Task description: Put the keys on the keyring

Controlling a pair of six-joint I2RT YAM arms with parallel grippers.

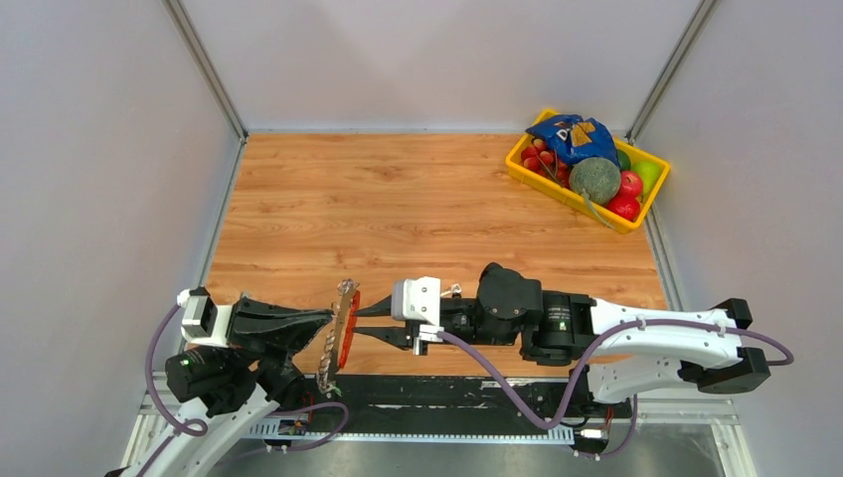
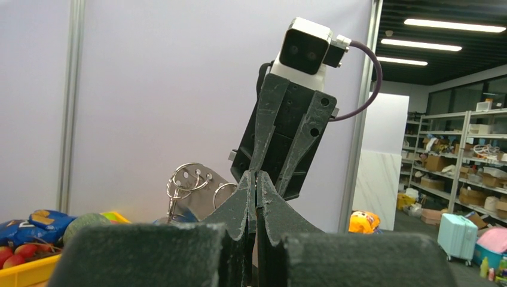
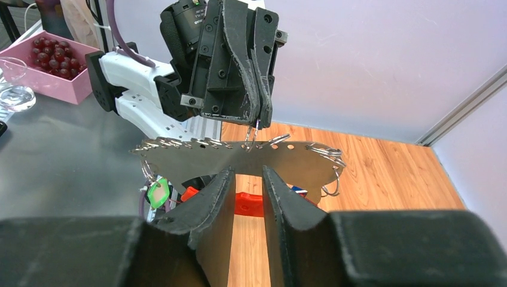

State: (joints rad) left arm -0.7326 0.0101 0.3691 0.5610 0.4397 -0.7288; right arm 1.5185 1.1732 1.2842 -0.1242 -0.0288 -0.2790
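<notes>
L pincer (image 1: pixel 331 318), on the arm at low-left of the top view, is clenched tight on the keyring (image 1: pixel 341 323). The keyring hangs clear of the desk (image 1: pixel 398 199) near its front edge, betw. the two arms. In the R wrist view the L fingertips (image 3: pixel 263 101) come down from above & pinch a thin wire loop at the top edge of the grey strap (image 3: pixel 197 156). The strap sits broadside to that cam, roughly level, w/ a row of small holes & several silver rings (image 3: pixel 332 158) along it. Red strip (image 3: pixel 248 204) shows below the strap & the green tip (image 3: pixel 158 194) hangs at its left end. A small blue bit (image 3: pixel 296 190) peeks out under the strap's lower edge; can't tell if it's a key, and no key is made out elsewhere. R pincer (image 1: pixel 360 320) reaches in from the right, tips just beside the strap, facing the L pincer. Its jaws are part-way released w/ a clear gap & nothing seen betw. them. Whether the R fingers touch the strap: can't tell. At the desk's far right corner there's a yellow bin (image 1: pixel 567 199) w/ a blue bag (image 1: pixel 572 134), red fruit (image 1: pixel 628 184) & a dull green round thing (image 1: pixel 594 179).
</notes>
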